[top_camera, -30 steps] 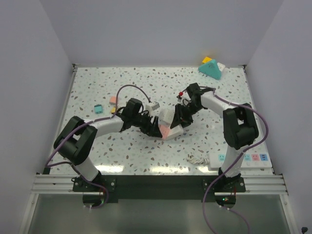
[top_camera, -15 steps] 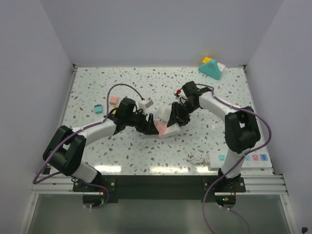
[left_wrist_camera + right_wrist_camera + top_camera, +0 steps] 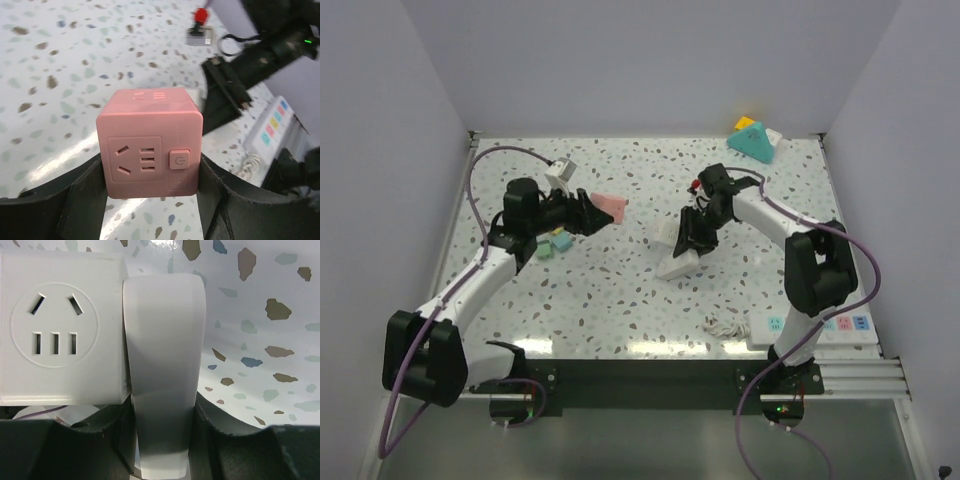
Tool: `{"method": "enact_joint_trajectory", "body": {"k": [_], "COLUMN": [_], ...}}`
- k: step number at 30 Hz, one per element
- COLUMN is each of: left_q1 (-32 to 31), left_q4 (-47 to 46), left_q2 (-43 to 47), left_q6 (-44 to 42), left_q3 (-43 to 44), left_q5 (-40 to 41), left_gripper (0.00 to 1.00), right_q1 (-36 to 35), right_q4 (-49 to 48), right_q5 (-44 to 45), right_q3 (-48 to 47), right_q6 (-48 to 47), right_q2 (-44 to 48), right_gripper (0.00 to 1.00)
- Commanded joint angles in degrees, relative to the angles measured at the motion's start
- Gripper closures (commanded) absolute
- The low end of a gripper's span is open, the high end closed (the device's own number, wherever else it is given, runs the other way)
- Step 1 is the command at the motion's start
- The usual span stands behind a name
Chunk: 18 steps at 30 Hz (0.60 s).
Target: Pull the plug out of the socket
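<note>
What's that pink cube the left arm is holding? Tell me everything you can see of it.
The pink cube is a round-edged block of matte plastic, seemingly a socket adapter. One face bears two slanted slots, three straight slots and a small power button. The top face has slots too. The left tool clamps it by two opposite sides, apparently above the speckled table, with nothing else touching it.

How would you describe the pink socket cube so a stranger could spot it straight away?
On the speckled table, find the left claw, over the table's left half. Clamped in it is a pink cube with socket holes and a small button on one face. Nothing else is pink and gripped: the small blocks nearby lie loose, and the white cube sits by the right claw.
</note>
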<state>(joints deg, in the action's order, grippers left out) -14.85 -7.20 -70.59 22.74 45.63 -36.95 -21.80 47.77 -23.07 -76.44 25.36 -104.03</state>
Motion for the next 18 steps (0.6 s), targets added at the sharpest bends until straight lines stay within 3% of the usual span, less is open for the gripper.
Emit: {"method": "enact_joint_trajectory", "body": {"k": [1,3,5,10,12,13,18], "left_q1": [4.1,8.6,13.2,16.2,16.4,16.4,16.5], "left_q4": [11.9,19.6,20.6,21.8,22.5,23.2,22.3], "left_q2": [-1.9,-5.4,-7.6,-12.7,-15.4,-16.9,-18.0], "left_q6": [-3.4,-1.9,-0.2,-1.0,-1.4,-1.6,-1.9], "left_q3": [5.8,7.5,7.4,10.3,11.3,12.1,12.0], "left_q5": [16.0,25.0,26.0,31.0,31.8,32.2,32.7], "left_gripper": [1.0,1.0,1.0,1.0,0.86,0.73,0.43], "right_q1": [0.4,0.6,0.5,0.7,0.5,0.6,0.5], "right_q4": [3.6,2.9,2.0,-0.7,-1.4,-1.7,-2.0], "right_q5": [14.6,12.9,9.6,3.4,0.8,0.0,-2.3], "right_q3": [3.8,4.1,4.7,5.9,6.1,6.6,6.2], "right_q6": [-5.7,-5.5,-5.2,-4.9,-5.0,-5.0,-5.5], "right_q2": [-1.7,-0.3,0.8,2.3,2.2,2.2,2.0], "right_gripper": [1.0,1.0,1.0,1.0,1.0,1.0,1.0]}}
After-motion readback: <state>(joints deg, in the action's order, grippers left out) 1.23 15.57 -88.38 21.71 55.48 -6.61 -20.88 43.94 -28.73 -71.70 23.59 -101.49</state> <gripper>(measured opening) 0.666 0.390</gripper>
